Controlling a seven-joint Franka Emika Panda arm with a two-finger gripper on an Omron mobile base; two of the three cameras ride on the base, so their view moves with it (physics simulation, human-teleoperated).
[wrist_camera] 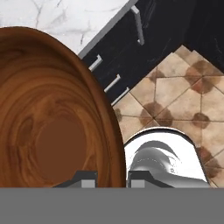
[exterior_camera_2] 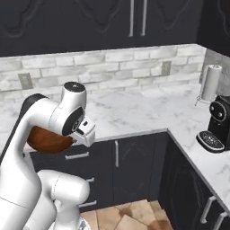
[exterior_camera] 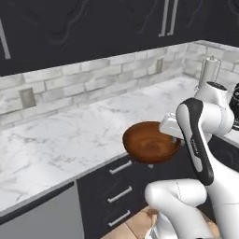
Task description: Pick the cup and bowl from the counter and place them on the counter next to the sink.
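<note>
One round, wood-grained bowl (exterior_camera: 150, 142) | rim pinched by gripper (wrist_camera: 111, 178) | held off the veined marble counter (exterior_camera: 56, 144) edge

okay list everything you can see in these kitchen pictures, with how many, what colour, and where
Round shallow wooden-looking bowl: one, dark reddish-brown, held off the counter's front edge, above the drawers.
White marble counter: one, grey-veined, over dark cabinets.
Paper towel roll on a stand: one, white, back right corner.
Coffee machine: one, black, right-hand counter.
Wall outlets: two, grey, on the pale brick backsplash.
Upper cabinets: dark, above the backsplash.
Floor tiles: tan with brown spots, below.
Gripper: one, dark fingertips either side of the bowl's rim.
</note>
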